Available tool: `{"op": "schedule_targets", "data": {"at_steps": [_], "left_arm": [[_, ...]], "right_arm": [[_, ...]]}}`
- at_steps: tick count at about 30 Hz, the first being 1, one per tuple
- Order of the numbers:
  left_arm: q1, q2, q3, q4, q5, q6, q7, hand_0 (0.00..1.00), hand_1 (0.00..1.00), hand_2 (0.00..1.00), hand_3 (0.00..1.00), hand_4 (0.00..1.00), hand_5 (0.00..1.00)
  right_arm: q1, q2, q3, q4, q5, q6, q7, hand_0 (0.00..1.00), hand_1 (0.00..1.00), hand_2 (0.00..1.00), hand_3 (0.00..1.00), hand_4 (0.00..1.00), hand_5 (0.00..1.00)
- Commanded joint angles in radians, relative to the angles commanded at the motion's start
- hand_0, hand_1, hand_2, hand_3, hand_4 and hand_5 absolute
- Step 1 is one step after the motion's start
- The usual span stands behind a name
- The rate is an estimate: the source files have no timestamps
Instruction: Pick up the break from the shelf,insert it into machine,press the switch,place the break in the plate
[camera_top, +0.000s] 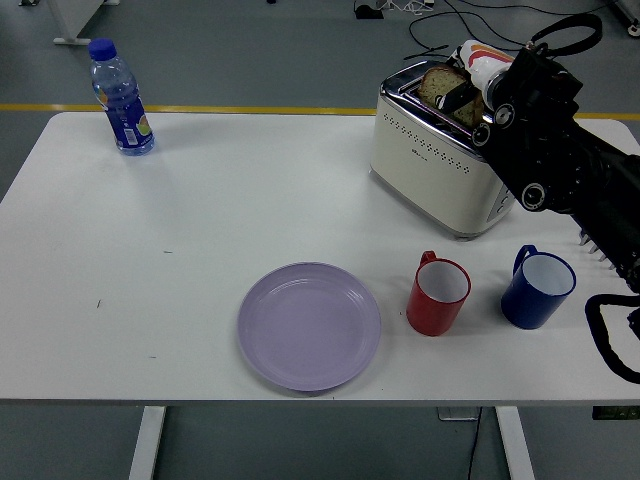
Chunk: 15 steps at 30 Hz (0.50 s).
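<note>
While my right arm reaches in from the right edge of the frame toward the upper right, its right hand sits over the top of the toaster, with dark fingers closed on the slice of bread. That slice stands in the top of the machine, its brown crust showing above the chrome rim, and I cannot tell how deep it sits in the slot. My arm's black forearm covers the toaster's right end, so the controls there are mostly hidden from me.

Lower down, right of centre, I see a red mug with its handle turned toward the toaster, and just to its right a blue mug, the two near each other but apart. A lilac plate lies at lower centre, left of the red mug and close to the table's near edge, with nothing on it. In the upper left of the frame a water bottle with a blue cap stands upright near the far edge of the white table. My left arm does not show anywhere in this view.
</note>
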<state>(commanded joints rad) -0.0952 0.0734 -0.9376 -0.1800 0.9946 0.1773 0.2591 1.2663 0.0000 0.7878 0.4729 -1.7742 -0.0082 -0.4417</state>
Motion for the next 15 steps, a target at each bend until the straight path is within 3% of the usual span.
{"op": "schedule_targets", "data": {"at_steps": [4, 5, 11, 12, 15], "left_arm": [[-0.001, 0.0, -0.002, 0.0, 0.002, 0.002, 0.0, 0.665, 0.578, 0.602, 0.629, 0.345, 0.998], [-0.001, 0.0, -0.002, 0.0, 0.002, 0.002, 0.0, 0.665, 0.578, 0.602, 0.629, 0.346, 0.997], [-0.001, 0.0, -0.005, 0.0, 0.006, 0.003, 0.001, 0.665, 0.578, 0.602, 0.629, 0.346, 0.997], [-0.001, 0.0, -0.005, 0.0, 0.006, 0.003, 0.001, 0.665, 0.578, 0.602, 0.628, 0.347, 0.995], [-0.001, 0.0, -0.006, 0.0, 0.006, 0.003, 0.0, 0.665, 0.578, 0.602, 0.628, 0.347, 0.995]], "right_arm": [[0.015, 0.0, -0.042, -0.02, -0.019, -0.007, 0.006, 0.468, 0.505, 0.534, 0.681, 0.619, 0.085], [0.016, 0.0, -0.049, -0.022, -0.017, -0.01, 0.007, 0.387, 0.429, 0.483, 0.62, 0.603, 0.066], [0.023, 0.0, -0.077, -0.028, 0.007, -0.008, 0.007, 0.387, 0.429, 0.483, 0.62, 0.603, 0.066], [0.023, 0.0, -0.079, -0.029, 0.01, -0.008, 0.007, 0.32, 0.372, 0.448, 0.555, 0.586, 0.044], [0.026, 0.0, -0.089, -0.027, 0.013, -0.004, 0.005, 0.32, 0.372, 0.448, 0.555, 0.586, 0.044]]}}
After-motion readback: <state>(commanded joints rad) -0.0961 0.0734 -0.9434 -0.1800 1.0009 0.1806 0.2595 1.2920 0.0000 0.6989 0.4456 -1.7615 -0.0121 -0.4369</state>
